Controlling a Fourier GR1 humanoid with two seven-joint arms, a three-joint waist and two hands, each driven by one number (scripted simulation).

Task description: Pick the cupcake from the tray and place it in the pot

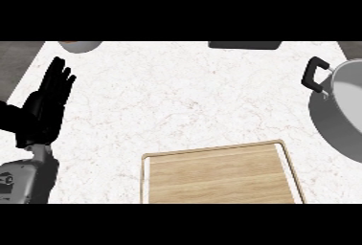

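One hand shows here: the left hand (pixel 48 103) stands open at the left edge of the counter (pixel 191 100), its black fingers (pixel 62 76) straight and pointing toward the far side, holding nothing. Its grey forearm (pixel 25 179) comes in from the near left corner. The right hand is out of view, so its state cannot be told.

The wooden tray (pixel 219 174) lies on the near part of the white marbled counter, a little right of the middle, its near edge cut off by the view. Its pale boards are bare, with a raised rim running round the three sides that show. The cupcake does not appear on the tray or anywhere else on the counter.

The pot (pixel 339 115) sits at the right edge, well apart from the hand and just beyond the tray's far right corner. It is grey metal, only partly in view, and its inside is pale; what shows of the inside holds no cupcake. A black handle (pixel 312 72) sticks out from its far left side.

At the far edge, a rounded pale object (pixel 80 45) with an orange rim sits at the left, and a dark flat object (pixel 244 45) lies right of the middle; both are cut off and cannot be told further.
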